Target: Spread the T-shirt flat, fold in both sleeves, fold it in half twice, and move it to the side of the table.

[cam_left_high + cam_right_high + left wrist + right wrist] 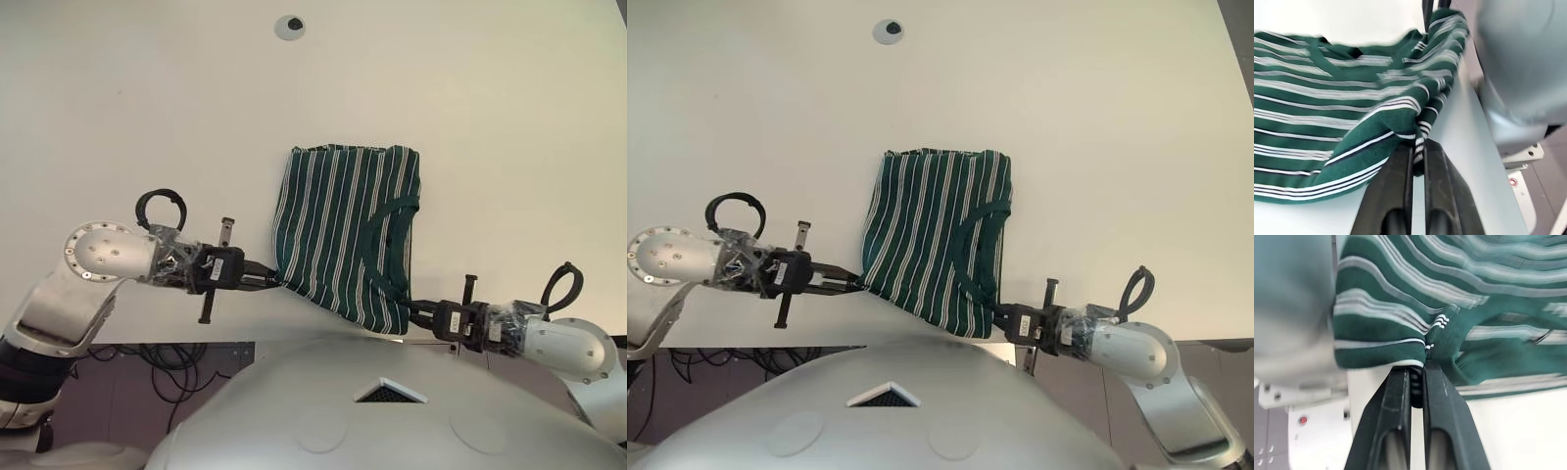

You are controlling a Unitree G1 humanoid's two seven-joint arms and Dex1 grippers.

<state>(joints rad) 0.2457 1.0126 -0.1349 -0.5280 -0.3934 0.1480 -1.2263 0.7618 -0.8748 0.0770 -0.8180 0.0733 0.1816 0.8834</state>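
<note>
the shirt (pixel 343 230), green with white stripes, lies on the table (pixel 147 117) near its near edge, about midway across, already narrowed to an upright panel with the collar opening showing on its right half. the left gripper (pixel 269 281) comes in low from the left and is clenched on the panel's near left corner; its fingers (pixel 1396 186) pinch a bunched bit of hem between them. the right gripper (pixel 416 311) comes in from the right, right at the table edge, and is clamped on the near right corner, cloth caught between its tips. holding both near corners at once looks meant to keep that edge taut and level, so the near half can be lifted and laid over the far half without skewing. by that reading the sleeves are in and a halving fold is in hand. the near edge sags slightly between the grips, so uneven lifting could wrinkle it. a small grey disc (pixel 289 27) sits far off at the far side.
</note>
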